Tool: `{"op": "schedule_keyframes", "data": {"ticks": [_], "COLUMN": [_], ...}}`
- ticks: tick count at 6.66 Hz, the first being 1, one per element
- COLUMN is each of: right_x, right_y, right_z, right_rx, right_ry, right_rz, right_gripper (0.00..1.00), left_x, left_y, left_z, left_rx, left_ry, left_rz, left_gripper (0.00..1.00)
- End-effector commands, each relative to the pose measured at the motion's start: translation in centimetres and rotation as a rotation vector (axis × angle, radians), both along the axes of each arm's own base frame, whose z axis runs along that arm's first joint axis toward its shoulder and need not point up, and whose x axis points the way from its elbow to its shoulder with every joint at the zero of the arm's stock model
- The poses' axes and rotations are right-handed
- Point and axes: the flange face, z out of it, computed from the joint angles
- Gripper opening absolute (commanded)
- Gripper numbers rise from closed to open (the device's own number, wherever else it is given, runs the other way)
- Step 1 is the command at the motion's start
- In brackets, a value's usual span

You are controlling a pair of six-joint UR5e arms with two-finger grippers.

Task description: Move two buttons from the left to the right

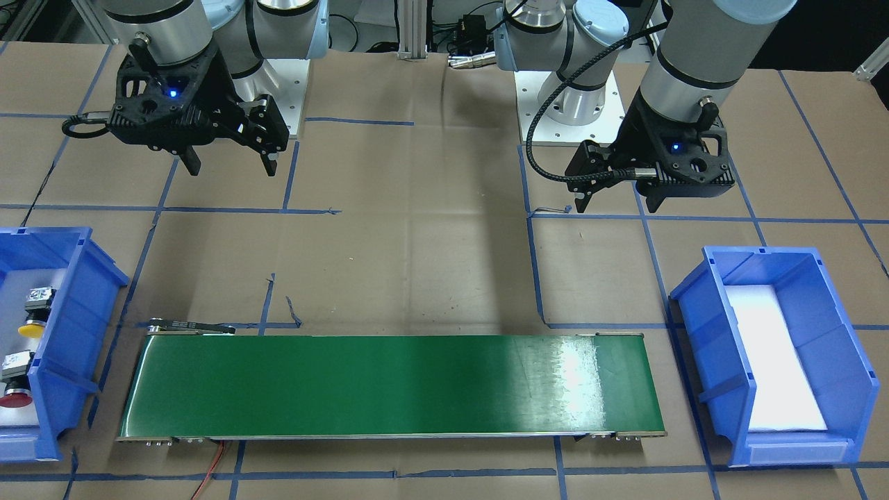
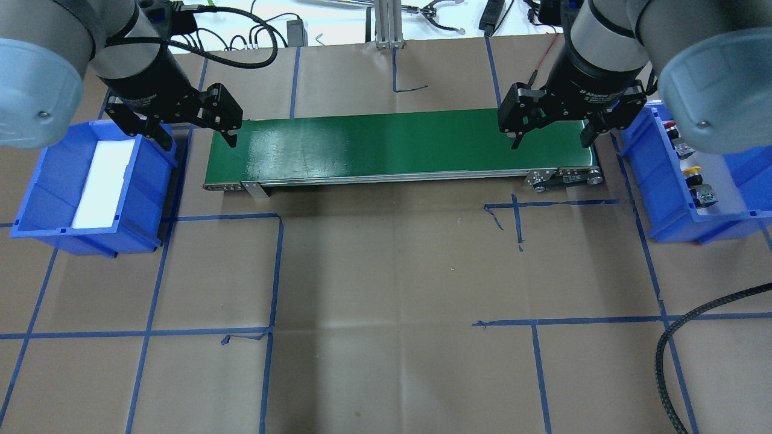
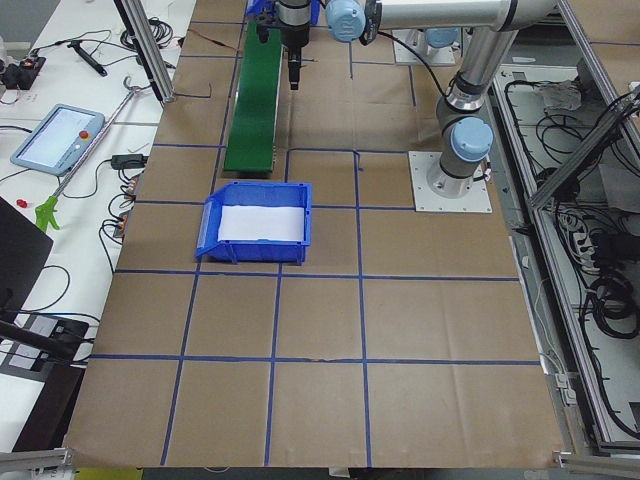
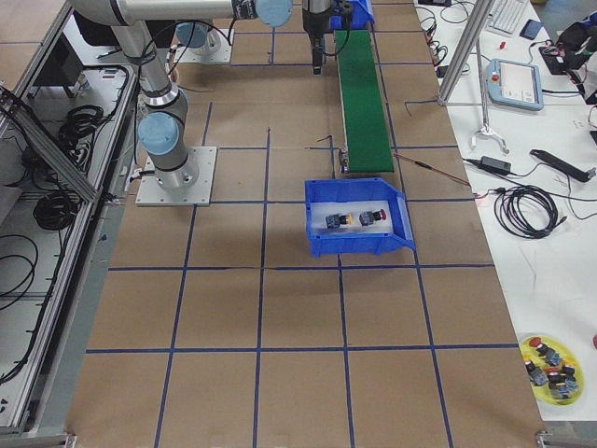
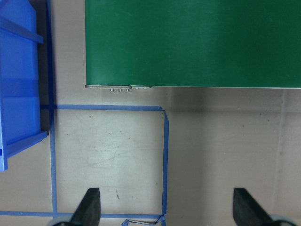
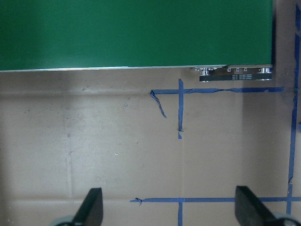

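Observation:
The yellow-capped button [image 1: 32, 326] and the red-capped button [image 1: 14, 398] lie on white foam in a blue bin [image 1: 73, 312] on my right side; they also show in the overhead view as yellow [image 2: 693, 173] and red [image 2: 672, 126]. My right gripper [image 1: 231, 168] is open and empty, hovering above the paper near the belt's end beside that bin [image 2: 549, 143]. My left gripper [image 1: 618, 206] is open and empty too, hovering near the belt's other end [image 2: 199, 143]. Both wrist views show open fingers [image 5: 89, 207] [image 6: 91, 207] over bare paper.
A green conveyor belt [image 2: 392, 144] lies across the table between the two bins. A second blue bin [image 2: 36, 181] holding only white foam stands on my left side. Blue tape lines grid the brown paper. A yellow dish [image 4: 550, 369] with more buttons sits off-table.

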Motion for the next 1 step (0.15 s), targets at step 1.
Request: {"op": "schedule_keyframes", "data": {"ticks": [1], "right_x": [0.01], "right_y": [-0.14], "right_z": [-0.17], "right_rx": [0.003], "right_ry": [0.000], "right_rz": [-0.001], "right_gripper": [1.00], "left_x": [0.00], "left_y": [-0.01], "left_z": [0.05], "left_rx": [-0.001], "left_ry": [0.000], "left_rz": [0.000], "left_gripper": [1.00]}}
